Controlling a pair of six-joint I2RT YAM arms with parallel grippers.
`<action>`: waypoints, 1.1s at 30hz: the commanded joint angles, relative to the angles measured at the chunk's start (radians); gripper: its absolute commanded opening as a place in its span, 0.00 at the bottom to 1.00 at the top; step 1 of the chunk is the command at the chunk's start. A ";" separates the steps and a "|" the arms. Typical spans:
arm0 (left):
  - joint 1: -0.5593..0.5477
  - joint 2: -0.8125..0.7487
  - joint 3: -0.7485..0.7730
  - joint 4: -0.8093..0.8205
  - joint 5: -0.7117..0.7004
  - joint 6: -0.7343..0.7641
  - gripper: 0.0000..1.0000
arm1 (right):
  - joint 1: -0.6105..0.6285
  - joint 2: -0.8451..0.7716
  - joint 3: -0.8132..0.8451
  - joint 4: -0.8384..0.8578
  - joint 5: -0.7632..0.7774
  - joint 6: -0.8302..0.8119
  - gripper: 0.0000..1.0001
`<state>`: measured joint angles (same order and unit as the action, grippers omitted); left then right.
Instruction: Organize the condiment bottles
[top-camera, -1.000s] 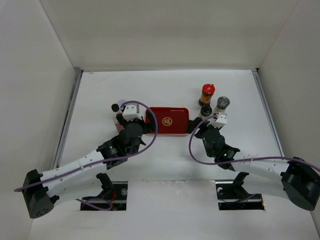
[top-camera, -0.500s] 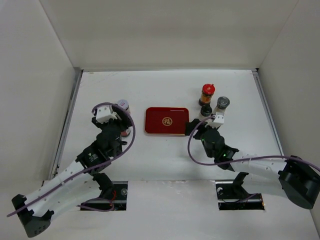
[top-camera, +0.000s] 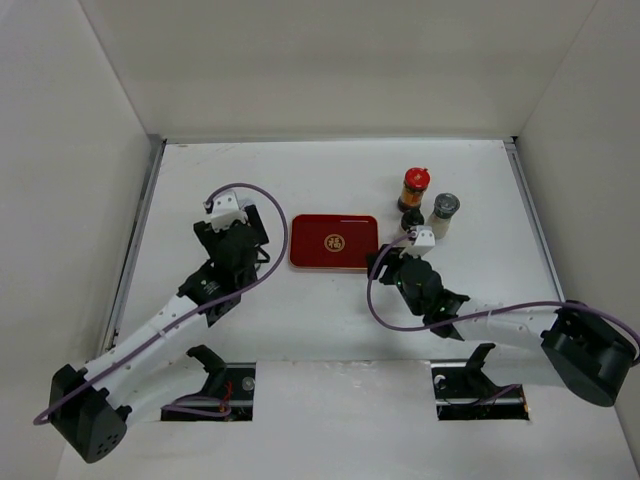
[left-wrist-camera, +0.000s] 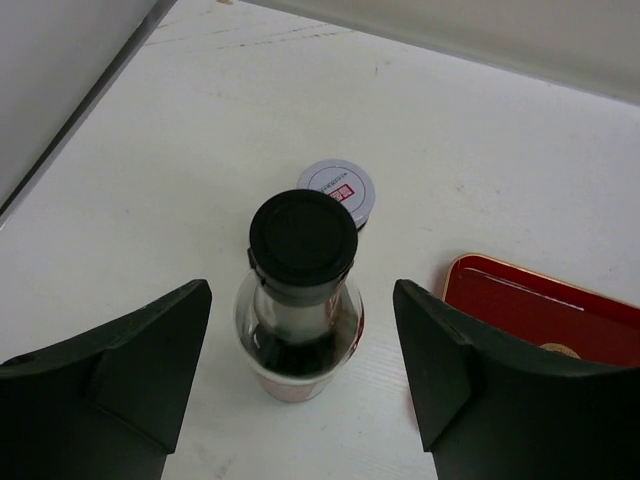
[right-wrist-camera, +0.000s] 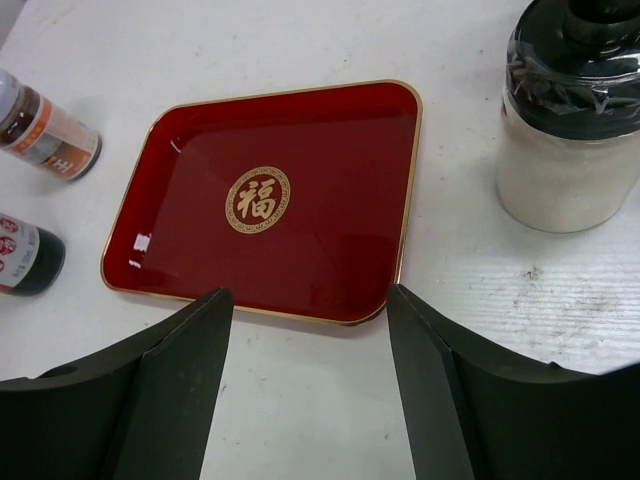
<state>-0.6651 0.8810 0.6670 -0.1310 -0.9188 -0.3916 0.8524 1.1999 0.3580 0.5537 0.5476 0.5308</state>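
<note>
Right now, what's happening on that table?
The left gripper stands open around the tall black-capped bottle, not touching it, with the white-lidded jar just behind. The right gripper hovers open at the near edge of the red tray, with the grey-capped shaker to its right. No bottle is in the tray yet.

Tall bottle (left-wrist-camera: 300, 300) L of tray (left-wrist-camera: 540, 310), lidded jar (left-wrist-camera: 338, 190) just behind btl; shaker (top-camera: 443, 212) R of tray.

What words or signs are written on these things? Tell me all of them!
"福" in a gold ring: on the red tray.
Red print on the lid of the white-lidded jar: too small to read.
Labels on the orange-labelled bottle and the dark bottle: blurred, unreadable.
</note>
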 joint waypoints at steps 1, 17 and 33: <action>0.032 0.048 0.032 0.142 0.054 0.065 0.70 | 0.009 0.006 0.039 0.063 -0.026 -0.005 0.70; 0.031 0.099 0.071 0.278 0.032 0.169 0.12 | 0.012 0.004 0.044 0.063 -0.051 -0.008 0.69; -0.120 0.308 0.325 0.493 0.130 0.293 0.09 | 0.004 -0.020 0.025 0.066 -0.047 0.003 0.69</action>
<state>-0.7822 1.1450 0.9077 0.1707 -0.8360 -0.1322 0.8585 1.2037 0.3649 0.5545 0.5068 0.5308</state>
